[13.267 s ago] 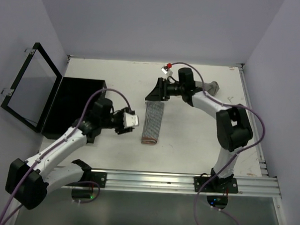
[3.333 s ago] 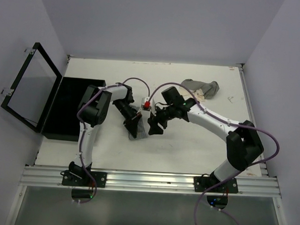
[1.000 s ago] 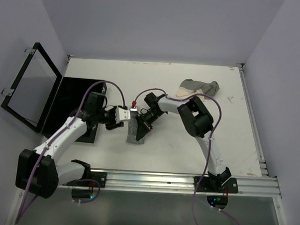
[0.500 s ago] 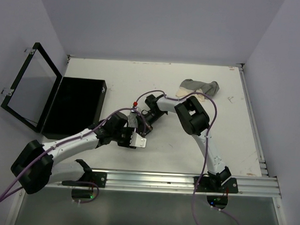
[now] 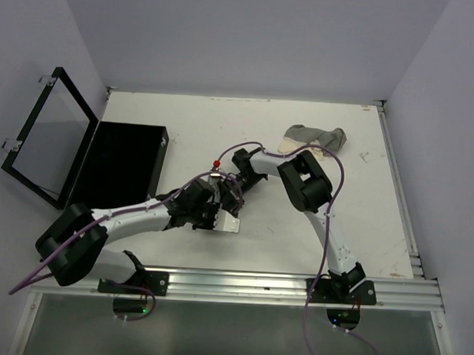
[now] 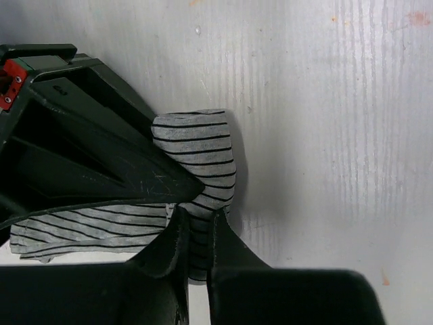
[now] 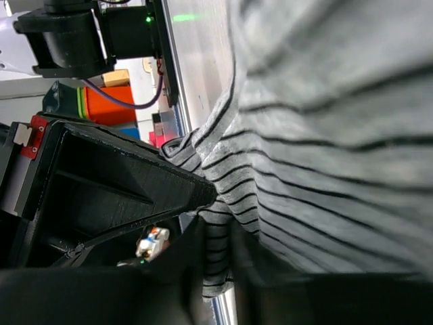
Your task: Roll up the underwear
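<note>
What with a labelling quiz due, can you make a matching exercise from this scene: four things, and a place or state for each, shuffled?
Things:
1 striped underwear
2 black box
3 heap of garments
4 left gripper

Places or states:
a lid up, at the left
b far side, toward the right
c shut on striped fabric
d folded over, in the middle

Pairs: 1-d, 2-a, 3-b, 4-c
</note>
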Controlling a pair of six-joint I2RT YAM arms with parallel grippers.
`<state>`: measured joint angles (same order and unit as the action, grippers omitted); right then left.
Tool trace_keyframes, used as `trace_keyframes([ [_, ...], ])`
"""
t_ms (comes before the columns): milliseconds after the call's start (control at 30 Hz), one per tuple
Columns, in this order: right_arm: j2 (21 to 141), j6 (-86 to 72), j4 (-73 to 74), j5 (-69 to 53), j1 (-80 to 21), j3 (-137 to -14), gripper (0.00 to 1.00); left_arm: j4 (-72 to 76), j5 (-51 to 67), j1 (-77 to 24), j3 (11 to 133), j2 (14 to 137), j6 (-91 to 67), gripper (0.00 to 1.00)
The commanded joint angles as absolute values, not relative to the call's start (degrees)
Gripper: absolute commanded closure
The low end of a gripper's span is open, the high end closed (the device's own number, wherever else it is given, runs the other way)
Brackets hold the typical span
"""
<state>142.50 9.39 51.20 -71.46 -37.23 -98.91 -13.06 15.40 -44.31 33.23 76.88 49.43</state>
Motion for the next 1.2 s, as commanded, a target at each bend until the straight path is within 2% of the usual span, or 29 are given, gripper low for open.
trace_keyframes([
  [0, 142.04, 11.34, 47.64, -57.92, -35.16, -98.17, 0.7, -19.68, 19.41, -45.09, 33.31, 83.22, 45.88, 1.0],
  [33, 139.77, 10.38, 47.55, -57.4, -34.29, -99.22, 0.66, -20.64, 20.12, -45.09, 33.48, 83.84, 45.44, 1.0],
  [67, 138.7, 10.28, 47.72, -56.78, -32.62, -99.84, 0.56, -21.52, 20.65, -45.0, 33.75, 85.07, 44.92, 1.0],
  [100, 137.47, 10.11, 48.16, -56.43, -31.65, -100.54, 0.5, -23.19, 22.05, -45.0, 33.92, 85.77, 44.48, 1.0],
  [167, 133.96, 10.02, 48.34, -55.55, -29.2, -102.39, 0.44, -25.21, 23.46, -44.65, 35.85, 88.4, 43.51, 1.0],
  [367, 123.17, 13.44, 48.69, -51.25, -23.65, -103.1, 0.4, -36.8, 30.4, -40.62, 46.47, 98.14, 45.52, 1.0],
  [467, 116.22, 16.34, 46.76, -46.59, -21.72, -99.15, 0.37, -47.68, 37.07, -36.24, 55.17, 106.48, 47.81, 1.0],
  [600, 108.75, 23.0, 45.01, -44.48, -20.48, -92.21, 0.37, -54.05, 37.62, -32.17, 65.28, 115.04, 49.22, 0.99],
  [733, 101.53, 27.94, 43.95, -43.42, -20.57, -83.0, 0.41, -59.58, 38.4, -29.72, 77.05, 123.21, 48.43, 0.98],
  [833, 96.6, 30.14, 42.28, -44.03, -20.74, -77.81, 0.45, -61.52, 38.41, -28.22, 81.37, 128.39, 48.69, 0.99],
  [1000, 90.89, 32.7, 36.6, -40.02, -27.75, -71.2, 0.46, -63.19, 38.49, -25.58, 86.04, 134.99, 51.06, 0.95],
  [1167, 89.56, 33.75, 25.43, -31.65, -39.88, -63.12, 0.39, -64.51, 39.37, -24.61, 90.52, 138.86, 52.82, 0.92],
])
